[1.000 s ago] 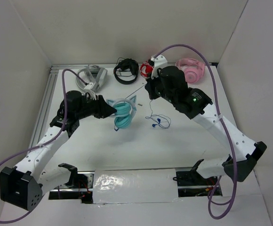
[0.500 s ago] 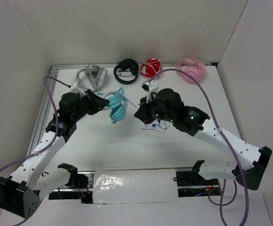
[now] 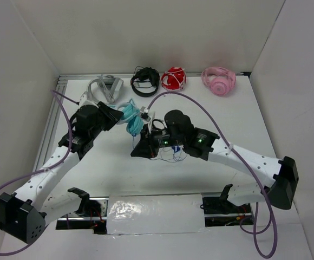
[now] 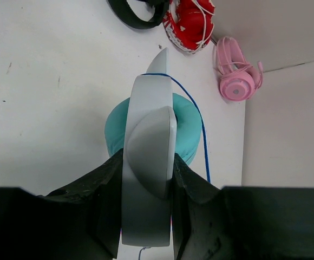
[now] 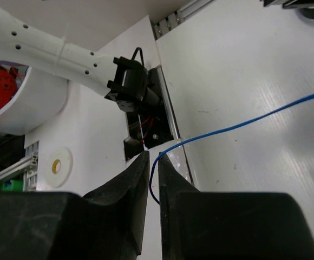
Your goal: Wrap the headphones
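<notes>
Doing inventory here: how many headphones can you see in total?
5. Grey pair, black pair, red pair and pink pair sit in a row at the back; the teal pair is in the left gripper.

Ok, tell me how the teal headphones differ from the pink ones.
The teal headphones are clamped by the headband in the left gripper; the pink headphones lie untouched on the table. The teal pair's blue cable trails out to the right gripper; the pink pair's cord looks looped on the set itself. Both are padded over-ear sets.
</notes>
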`<state>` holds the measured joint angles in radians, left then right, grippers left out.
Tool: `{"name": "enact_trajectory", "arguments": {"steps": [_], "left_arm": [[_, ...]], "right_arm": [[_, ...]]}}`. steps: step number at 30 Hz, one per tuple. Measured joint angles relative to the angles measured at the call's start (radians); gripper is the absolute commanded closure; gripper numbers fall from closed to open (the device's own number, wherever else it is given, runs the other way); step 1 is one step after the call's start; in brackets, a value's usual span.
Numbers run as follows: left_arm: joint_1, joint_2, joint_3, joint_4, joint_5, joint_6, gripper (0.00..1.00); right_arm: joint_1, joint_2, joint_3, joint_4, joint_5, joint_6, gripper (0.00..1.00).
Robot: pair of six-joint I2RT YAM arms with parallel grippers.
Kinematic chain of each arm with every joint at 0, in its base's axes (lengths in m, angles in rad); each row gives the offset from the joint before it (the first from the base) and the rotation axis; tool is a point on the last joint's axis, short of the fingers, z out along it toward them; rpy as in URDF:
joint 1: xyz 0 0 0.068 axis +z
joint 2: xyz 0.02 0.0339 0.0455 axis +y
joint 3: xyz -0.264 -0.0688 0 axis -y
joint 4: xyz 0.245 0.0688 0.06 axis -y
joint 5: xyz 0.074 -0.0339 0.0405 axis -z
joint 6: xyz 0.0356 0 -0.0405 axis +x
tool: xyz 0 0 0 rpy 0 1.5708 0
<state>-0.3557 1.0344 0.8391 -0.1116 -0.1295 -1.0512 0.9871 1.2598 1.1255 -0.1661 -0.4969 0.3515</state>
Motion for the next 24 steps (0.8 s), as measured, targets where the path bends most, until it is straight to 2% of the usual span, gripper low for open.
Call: {"name": "enact_trajectory", "arguments": {"steps": [11, 20, 24], "left_arm": [[-0.008, -0.026, 0.079, 0.029, -0.005, 0.002, 1.00], [-0.008, -0.097, 0.153, 0.061, 0.025, 0.006, 1.00], [-0.008, -0.138, 0.172, 0.057, 0.024, 0.006, 1.00]], "right_arm": [[0.016, 0.137, -0.180, 0.212, -0.169, -0.013, 0.78], [0.036, 0.142, -0.408, 0.447, -0.136, -0.035, 0.71], [0.036, 0.121, -0.513, 0.539, -0.111, -0.030, 0.71]]}}
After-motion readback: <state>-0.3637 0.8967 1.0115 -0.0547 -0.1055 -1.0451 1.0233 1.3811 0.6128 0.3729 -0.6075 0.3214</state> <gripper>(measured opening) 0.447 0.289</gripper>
